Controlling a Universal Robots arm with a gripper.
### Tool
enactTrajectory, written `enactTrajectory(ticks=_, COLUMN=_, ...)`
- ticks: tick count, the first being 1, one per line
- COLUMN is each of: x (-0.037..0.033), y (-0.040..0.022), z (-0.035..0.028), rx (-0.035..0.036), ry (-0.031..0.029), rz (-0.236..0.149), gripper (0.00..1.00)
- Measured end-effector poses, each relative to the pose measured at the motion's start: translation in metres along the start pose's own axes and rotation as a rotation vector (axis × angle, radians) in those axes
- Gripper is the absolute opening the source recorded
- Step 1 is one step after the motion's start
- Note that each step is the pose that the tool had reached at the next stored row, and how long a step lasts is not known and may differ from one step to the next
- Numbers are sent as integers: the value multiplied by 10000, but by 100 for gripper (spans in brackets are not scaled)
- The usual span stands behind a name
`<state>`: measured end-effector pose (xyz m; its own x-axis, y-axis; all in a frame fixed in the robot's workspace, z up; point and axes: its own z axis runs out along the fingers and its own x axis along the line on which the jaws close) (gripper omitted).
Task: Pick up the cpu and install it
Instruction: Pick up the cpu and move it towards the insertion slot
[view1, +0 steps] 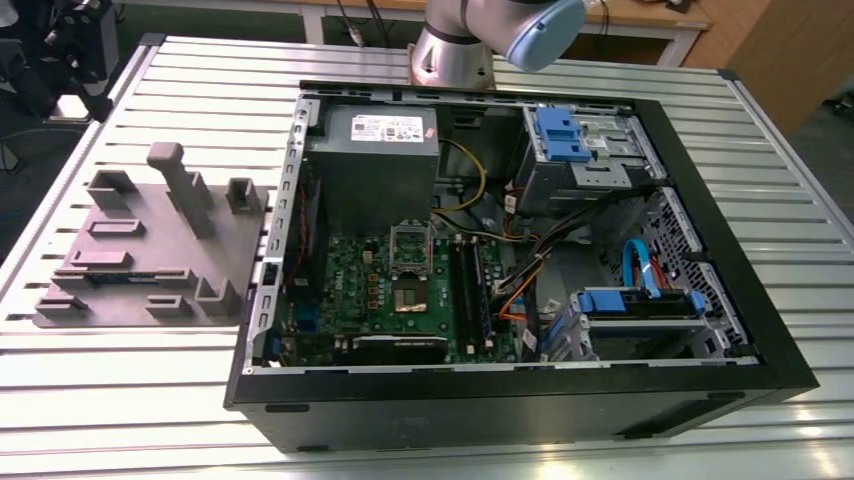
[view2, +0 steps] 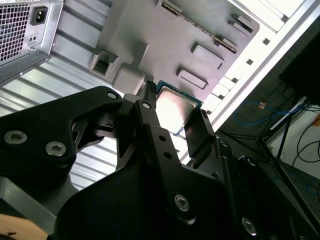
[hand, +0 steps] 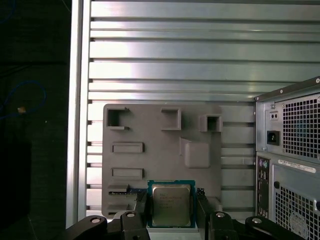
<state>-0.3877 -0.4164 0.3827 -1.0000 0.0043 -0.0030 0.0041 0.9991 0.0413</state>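
Silver-topped and rimmed in dark green, the small flat square cpu (hand: 170, 204) sits clamped between the two black fingers (hand: 139, 209) of the black gripper (hand: 171, 211), which close narrowly on its opposite edges. It hangs in the air, well above the grey moulded fixture plate (hand: 150, 135) on the ribbed aluminium bench (hand: 175, 50). So the pick-up looks done, and the carry toward the install is the step in hand. By my judgement, what remains calls for bringing the chip level over what seems to be the socket (view1: 411, 296) on the green motherboard (view1: 360, 290) inside the open black computer case (view1: 534, 405), squared to it and set down gently. The first wrist view gives the chip face-on, with the case's vented rear beside the plate. The second wrist view shows the cpu (view2: 175, 107) at a slant and how a finger (view2: 150, 125) bears on its edge. The exterior view alone shows the case's interior, well apart from the plate (view1: 147, 250).
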Motion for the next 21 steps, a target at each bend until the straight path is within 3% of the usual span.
enactTrajectory(ticks=13, x=-29, y=0, z=0, rx=0, ry=0, rz=0, gripper=47)
enactTrajectory(ticks=15, x=-97, y=0, z=0, rx=0, ry=0, rz=0, gripper=47)
enactTrajectory(ticks=21, x=-108, y=0, z=1, rx=0, ry=-1, rz=0, gripper=47)
